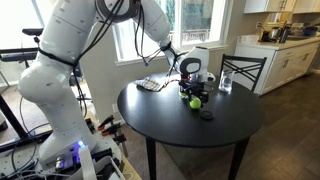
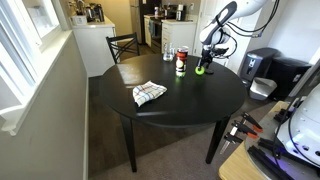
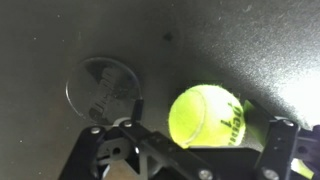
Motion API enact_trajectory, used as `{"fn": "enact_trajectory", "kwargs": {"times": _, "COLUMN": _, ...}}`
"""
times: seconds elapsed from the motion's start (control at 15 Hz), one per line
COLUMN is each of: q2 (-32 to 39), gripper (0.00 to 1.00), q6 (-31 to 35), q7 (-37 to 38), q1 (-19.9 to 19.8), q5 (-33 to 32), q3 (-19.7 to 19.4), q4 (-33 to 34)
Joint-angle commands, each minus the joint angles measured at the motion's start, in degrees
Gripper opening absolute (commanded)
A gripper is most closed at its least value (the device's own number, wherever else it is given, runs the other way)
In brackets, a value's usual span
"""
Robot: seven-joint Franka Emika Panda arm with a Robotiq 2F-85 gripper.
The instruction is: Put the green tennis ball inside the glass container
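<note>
Green tennis ball (image 3: 205,115) on table (image 2: 190,105), glass container (image 2: 181,62) upright

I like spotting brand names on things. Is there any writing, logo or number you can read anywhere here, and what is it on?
Only "Penn" here can be read as words.
green tennis ball: dark printing on its side in the wrist view, reading "Penn".
tennis ball can: red band near the top, too small to tell whether it carries words.
checked cloth: pattern only, no text seen.
</note>
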Motion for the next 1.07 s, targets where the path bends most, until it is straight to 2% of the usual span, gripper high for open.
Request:
{"fn": "enact_trajectory", "kwargs": {"times": 0.0, "q2": 1.0, "gripper": 1.0, "q6": 0.3, "q7": 0.6, "q1": -1.2, "q5": -0.3, "q3": 0.5, "q4": 1.5}}
{"fn": "enact_trajectory", "kwargs": {"times": 1.0, "q2": 5.9, "gripper": 1.0, "q6": -0.2, "q7": 0.2, "q1": -1.5, "q5": -0.6, "q3": 1.4, "q4": 8.1}}
